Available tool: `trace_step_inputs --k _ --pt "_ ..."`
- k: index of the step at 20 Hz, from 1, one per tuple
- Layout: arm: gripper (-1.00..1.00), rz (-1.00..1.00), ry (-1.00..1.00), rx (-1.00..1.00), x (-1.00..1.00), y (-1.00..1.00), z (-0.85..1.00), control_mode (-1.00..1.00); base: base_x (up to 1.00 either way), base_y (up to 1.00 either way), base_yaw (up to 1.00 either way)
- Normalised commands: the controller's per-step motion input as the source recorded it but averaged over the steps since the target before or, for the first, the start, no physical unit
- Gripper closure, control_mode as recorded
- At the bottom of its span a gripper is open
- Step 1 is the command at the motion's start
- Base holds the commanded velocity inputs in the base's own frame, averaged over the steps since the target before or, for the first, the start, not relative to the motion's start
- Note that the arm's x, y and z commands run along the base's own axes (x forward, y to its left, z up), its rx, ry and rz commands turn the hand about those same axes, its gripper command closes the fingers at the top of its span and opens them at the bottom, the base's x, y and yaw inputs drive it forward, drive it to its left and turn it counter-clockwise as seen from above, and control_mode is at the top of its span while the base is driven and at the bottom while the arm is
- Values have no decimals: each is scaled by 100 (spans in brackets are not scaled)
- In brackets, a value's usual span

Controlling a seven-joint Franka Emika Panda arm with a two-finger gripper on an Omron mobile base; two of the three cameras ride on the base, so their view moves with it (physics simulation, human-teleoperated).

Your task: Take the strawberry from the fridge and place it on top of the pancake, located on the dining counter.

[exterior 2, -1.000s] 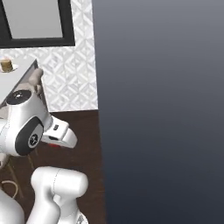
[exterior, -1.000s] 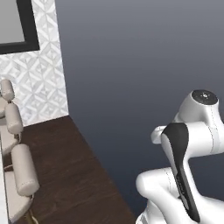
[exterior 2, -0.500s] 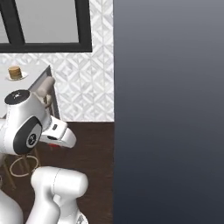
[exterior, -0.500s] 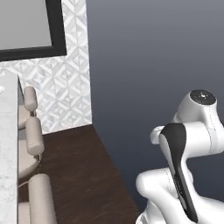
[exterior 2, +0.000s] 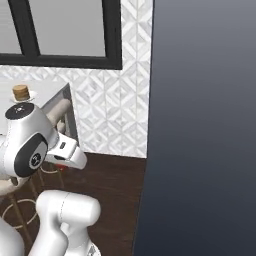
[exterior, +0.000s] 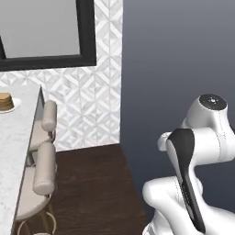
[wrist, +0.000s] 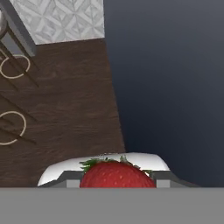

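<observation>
Hand view, gripper [wrist: 117, 178] narrowed on the strawberry [wrist: 116, 175], held over dark wood floor [wrist: 61, 100], pancake [exterior: 5, 102] far left on the dining counter [exterior: 13, 137] in the left base view

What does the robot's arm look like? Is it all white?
Mostly white. The arm is made of smooth, rounded, shiny shells, like fat tubes joined together. A long black panel runs down one section, and dark grey round caps with small pale marks close the joints. The hand is a white boxy block with small dark marks. No loose cables show.
</observation>
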Motion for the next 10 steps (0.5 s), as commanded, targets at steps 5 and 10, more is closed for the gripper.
trace_step_inputs --k 5,10 --pt "100 0 0 0 0 0 0 100 100 -28 47" --pt "100 0 0 0 0 0 0 100 100 -52 51"
